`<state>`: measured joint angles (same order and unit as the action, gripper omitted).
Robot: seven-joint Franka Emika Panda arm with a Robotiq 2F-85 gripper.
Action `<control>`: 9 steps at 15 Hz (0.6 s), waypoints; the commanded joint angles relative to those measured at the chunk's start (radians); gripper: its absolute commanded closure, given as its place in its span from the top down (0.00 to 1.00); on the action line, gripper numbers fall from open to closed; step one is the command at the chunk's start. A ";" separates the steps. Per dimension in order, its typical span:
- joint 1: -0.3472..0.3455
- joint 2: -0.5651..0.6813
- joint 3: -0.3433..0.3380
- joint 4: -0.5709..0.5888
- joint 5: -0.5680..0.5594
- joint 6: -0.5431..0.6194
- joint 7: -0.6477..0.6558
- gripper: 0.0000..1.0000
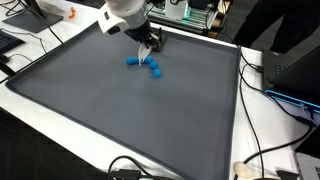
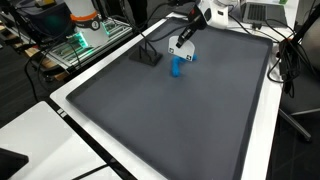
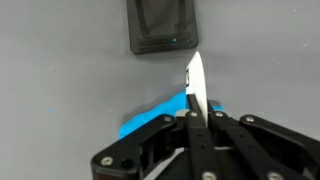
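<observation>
Blue pieces [image 1: 143,66] lie in a small cluster on the grey mat [image 1: 120,120] that covers the white bench [image 1: 270,130], toward the mat's far edge in an exterior view. They appear as one blue shape [image 2: 177,66] in an exterior view. The claw [image 1: 151,47] hangs directly over the cluster, some way above it. In the wrist view the claw [image 3: 194,85] has its fingers closed on a thin white piece, with a blue piece [image 3: 150,122] showing just behind them. They do not nip the blue piece. A black stand [image 3: 162,27] sits on the mat just beyond, apart from the blue pieces.
</observation>
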<state>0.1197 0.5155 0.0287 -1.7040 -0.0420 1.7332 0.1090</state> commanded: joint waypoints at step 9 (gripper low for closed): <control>-0.020 0.020 0.001 0.002 -0.038 0.010 -0.058 0.01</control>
<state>0.1088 0.5238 0.0253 -1.7039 -0.0705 1.7341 0.0693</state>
